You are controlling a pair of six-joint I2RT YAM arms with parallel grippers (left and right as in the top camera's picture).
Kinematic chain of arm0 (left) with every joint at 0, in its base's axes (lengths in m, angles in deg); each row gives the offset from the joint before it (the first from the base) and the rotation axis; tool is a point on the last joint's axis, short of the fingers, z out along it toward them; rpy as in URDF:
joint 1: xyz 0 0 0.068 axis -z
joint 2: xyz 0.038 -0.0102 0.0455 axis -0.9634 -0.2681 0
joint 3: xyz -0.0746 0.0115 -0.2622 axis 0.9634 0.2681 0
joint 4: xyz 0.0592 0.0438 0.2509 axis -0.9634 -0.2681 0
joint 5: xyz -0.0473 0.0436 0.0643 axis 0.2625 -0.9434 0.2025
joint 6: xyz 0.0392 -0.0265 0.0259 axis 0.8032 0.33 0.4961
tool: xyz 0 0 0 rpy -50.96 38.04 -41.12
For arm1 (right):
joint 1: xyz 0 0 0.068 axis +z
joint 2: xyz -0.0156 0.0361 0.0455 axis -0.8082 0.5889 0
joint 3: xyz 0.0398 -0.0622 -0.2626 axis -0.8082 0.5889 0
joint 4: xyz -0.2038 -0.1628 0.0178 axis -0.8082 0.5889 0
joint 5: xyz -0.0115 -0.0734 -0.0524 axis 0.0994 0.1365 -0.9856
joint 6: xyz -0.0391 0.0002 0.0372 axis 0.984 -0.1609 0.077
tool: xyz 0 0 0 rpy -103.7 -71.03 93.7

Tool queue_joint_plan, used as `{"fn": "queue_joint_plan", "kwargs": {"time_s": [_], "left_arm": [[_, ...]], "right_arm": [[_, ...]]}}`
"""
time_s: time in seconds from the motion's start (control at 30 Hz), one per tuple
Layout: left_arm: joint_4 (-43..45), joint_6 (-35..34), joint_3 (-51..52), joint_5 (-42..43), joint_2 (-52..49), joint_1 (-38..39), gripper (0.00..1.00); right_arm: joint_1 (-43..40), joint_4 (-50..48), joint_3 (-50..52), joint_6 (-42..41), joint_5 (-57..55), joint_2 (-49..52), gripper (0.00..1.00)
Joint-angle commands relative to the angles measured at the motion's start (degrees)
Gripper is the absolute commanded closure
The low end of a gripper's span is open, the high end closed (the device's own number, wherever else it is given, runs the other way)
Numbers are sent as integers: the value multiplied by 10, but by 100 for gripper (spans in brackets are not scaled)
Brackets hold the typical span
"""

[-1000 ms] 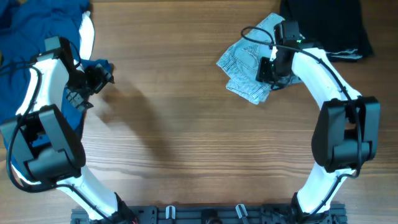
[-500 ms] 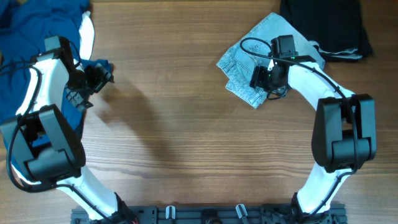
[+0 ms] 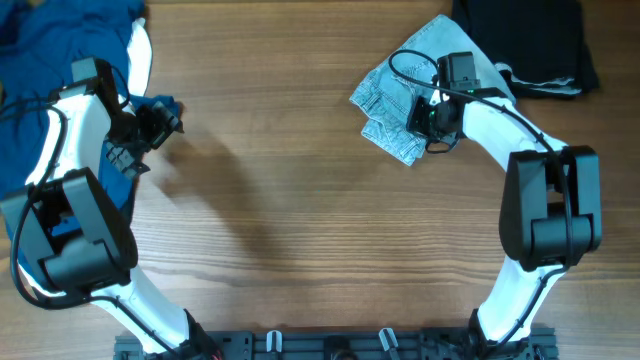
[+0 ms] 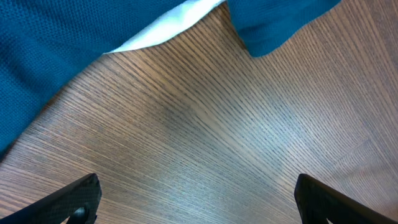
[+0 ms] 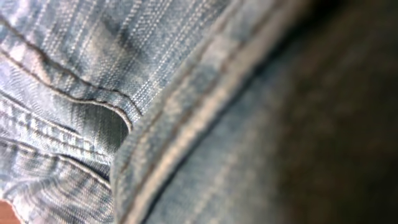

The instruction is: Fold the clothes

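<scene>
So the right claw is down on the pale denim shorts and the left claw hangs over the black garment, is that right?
Not quite. The left claw hangs over bare table beside a blue garment, not the black one, as the left wrist view shows. The black garment lies over by the shorts. The right claw is indeed down on the denim shorts.

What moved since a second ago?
The right gripper moved a little lower onto the shorts, nudging them slightly; I cannot tell if it grips. The left gripper, blue cloth and black garment stayed put.
</scene>
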State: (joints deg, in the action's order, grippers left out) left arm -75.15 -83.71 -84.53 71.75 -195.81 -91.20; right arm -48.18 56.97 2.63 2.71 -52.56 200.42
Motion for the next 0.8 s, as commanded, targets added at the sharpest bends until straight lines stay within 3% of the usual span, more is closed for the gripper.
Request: {"fn": "queue_joint_plan", "kwargs": {"time_s": [0.0, 0.3, 0.53, 0.77], "left_arm": [[1, -7, -8, -3, 10, 4, 0], [2, -7, -8, -3, 10, 4, 0], [2, -7, -8, -3, 10, 4, 0], [2, -7, -8, -3, 10, 4, 0]], "right_arm": [[7, 37, -31, 51, 51, -31, 96], [-6, 45, -89, 62, 3, -237, 96], [-36, -37, -90, 66, -80, -248, 96], [-93, -219, -90, 93, -122, -237, 96]]}}
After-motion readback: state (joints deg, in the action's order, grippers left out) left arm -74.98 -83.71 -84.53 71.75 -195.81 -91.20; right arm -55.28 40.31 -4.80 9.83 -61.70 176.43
